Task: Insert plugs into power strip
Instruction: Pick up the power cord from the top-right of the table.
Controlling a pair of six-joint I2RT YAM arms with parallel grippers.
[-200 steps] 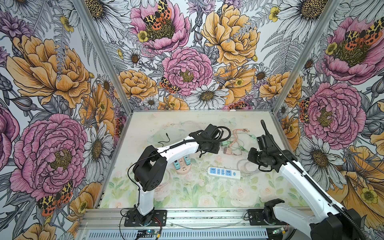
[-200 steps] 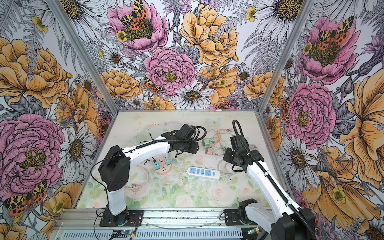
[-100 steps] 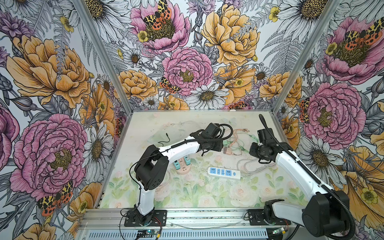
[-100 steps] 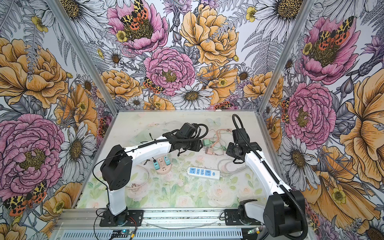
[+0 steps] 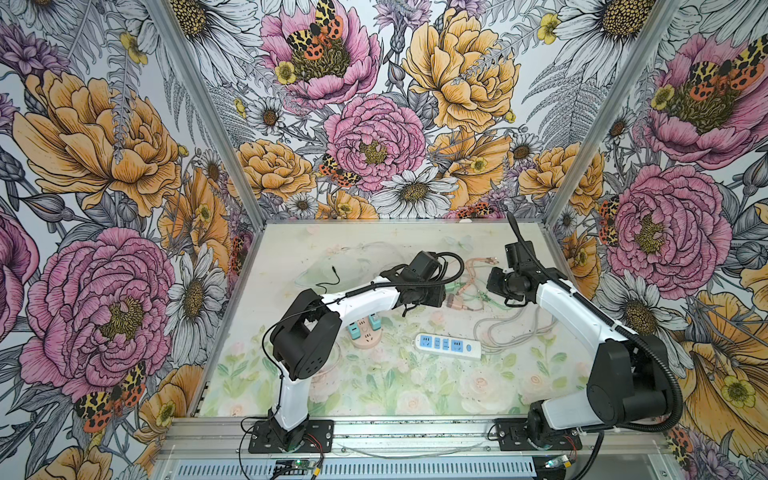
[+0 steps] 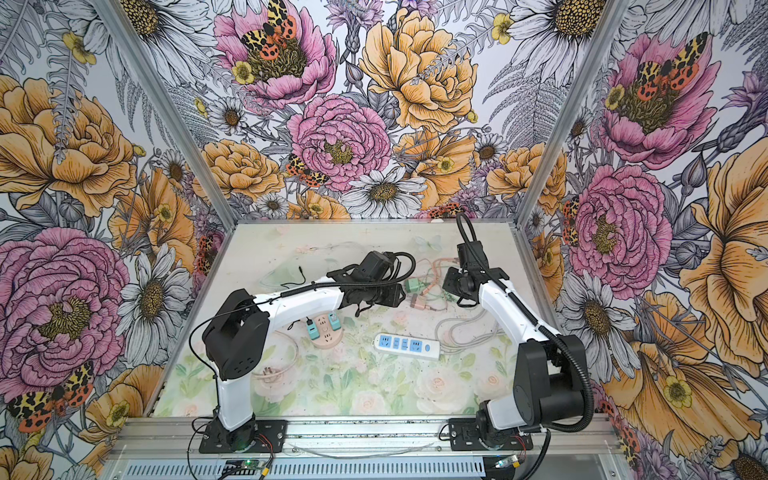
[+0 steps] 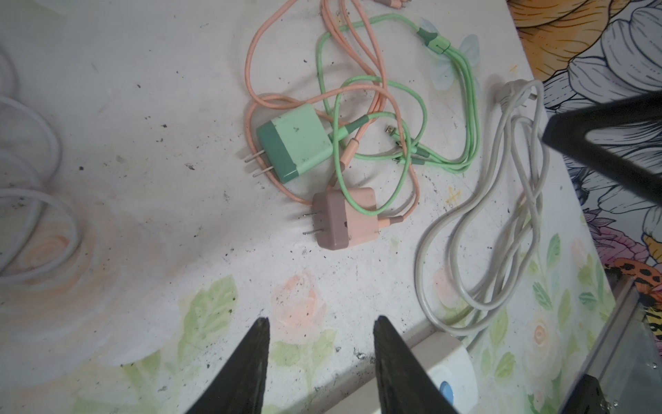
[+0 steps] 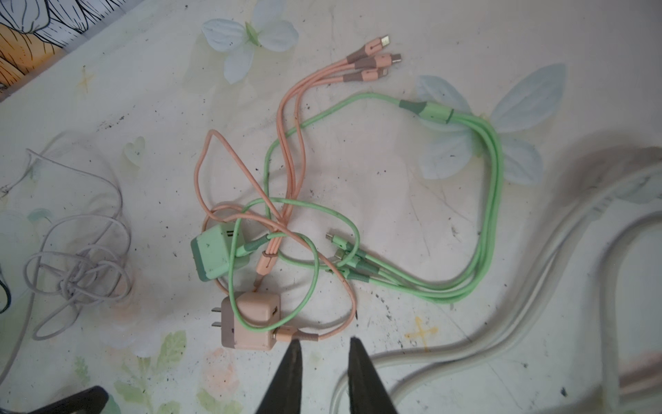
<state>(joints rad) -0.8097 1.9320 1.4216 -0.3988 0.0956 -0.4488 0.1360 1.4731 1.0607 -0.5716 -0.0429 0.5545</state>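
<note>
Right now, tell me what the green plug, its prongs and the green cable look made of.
Green plug: likely moulded plastic, matte, two-tone; crisp edges, no glare, some dark scuffs.
Prongs: metal, probably; thin, grey, slightly shiny blades.
Green cable: seems a rubbery or silicone sheath, matte; it lies in soft loops.

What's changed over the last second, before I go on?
The right gripper moved toward the far wall, closer to the pink-brown plug; its jaws stand apart, holding nothing. The left gripper, the green plug and the white power strip stayed put.
</note>
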